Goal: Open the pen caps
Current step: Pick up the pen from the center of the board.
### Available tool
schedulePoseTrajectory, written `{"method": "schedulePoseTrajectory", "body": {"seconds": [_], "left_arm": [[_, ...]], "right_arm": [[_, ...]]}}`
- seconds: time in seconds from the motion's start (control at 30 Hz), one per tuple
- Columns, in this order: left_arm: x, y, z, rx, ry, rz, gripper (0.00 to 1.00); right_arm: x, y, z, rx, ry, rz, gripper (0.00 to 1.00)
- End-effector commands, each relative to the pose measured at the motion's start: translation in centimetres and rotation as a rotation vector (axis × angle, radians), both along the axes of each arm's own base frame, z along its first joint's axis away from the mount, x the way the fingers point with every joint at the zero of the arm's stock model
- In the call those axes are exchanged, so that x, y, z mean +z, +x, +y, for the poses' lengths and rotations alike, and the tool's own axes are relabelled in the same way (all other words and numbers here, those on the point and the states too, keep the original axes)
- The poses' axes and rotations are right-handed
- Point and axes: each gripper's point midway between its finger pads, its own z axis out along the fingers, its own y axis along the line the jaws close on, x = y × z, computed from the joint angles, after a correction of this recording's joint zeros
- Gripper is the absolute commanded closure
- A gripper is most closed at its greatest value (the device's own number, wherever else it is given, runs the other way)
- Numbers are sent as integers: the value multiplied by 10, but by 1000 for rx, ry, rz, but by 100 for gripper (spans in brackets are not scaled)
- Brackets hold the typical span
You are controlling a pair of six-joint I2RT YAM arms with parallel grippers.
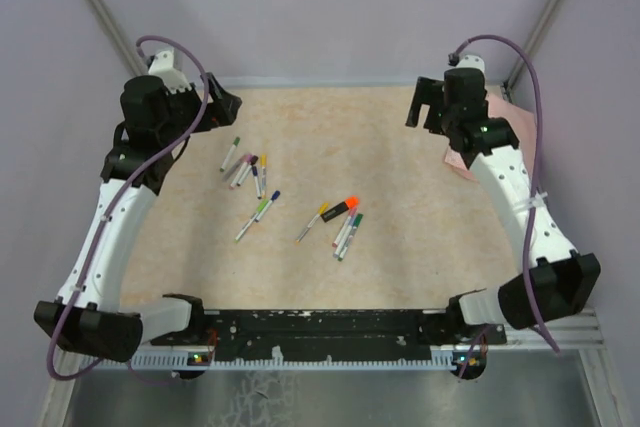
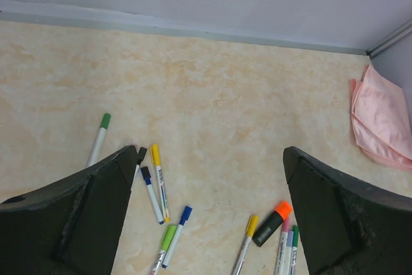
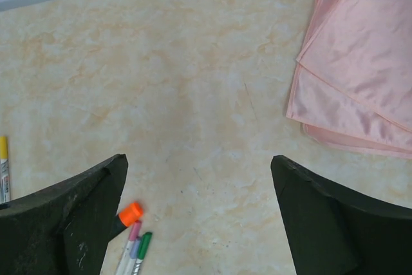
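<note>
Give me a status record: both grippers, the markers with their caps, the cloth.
slim white markers: lying loose in three groups on the beige marbled table
coloured plastic pen caps: all visible ones on, e.g. orange cap, green cap
folded pink cloth: far right, apart from the markers
left gripper: open, empty, far left
right gripper: open, empty, beside the cloth
progress: no cap removed yet

Table (image 2: 225, 88): smooth, matt, beige-marbled surface. Pen caps (image 2: 155, 154): smooth coloured plastic. Cloth (image 3: 360, 62): pink fabric, slight sheen. Left gripper (image 2: 210, 152) fingers (image 2: 90, 217): matt black, scuffed.
</note>
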Motion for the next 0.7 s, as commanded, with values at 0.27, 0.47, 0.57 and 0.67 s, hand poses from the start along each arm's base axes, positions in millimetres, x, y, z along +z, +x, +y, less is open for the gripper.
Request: {"method": "schedulePoseTrajectory", "body": {"seconds": [0.27,0.47,0.57,0.67], "left_arm": [[-29,26,-1,-101,-66,-1,0],[-43,23,-5,-132,-1,6,0],[-49,18,-8,-152,2,-13,0],[-54,13,-12,-171,-10,-48,0]], "right_arm": [[-7,61,1,266,22,117,3],[-16,72,17,482,6,60,2],[-18,76,24,547,24,34,2],[-17,80,31,588,58,9,2]]}}
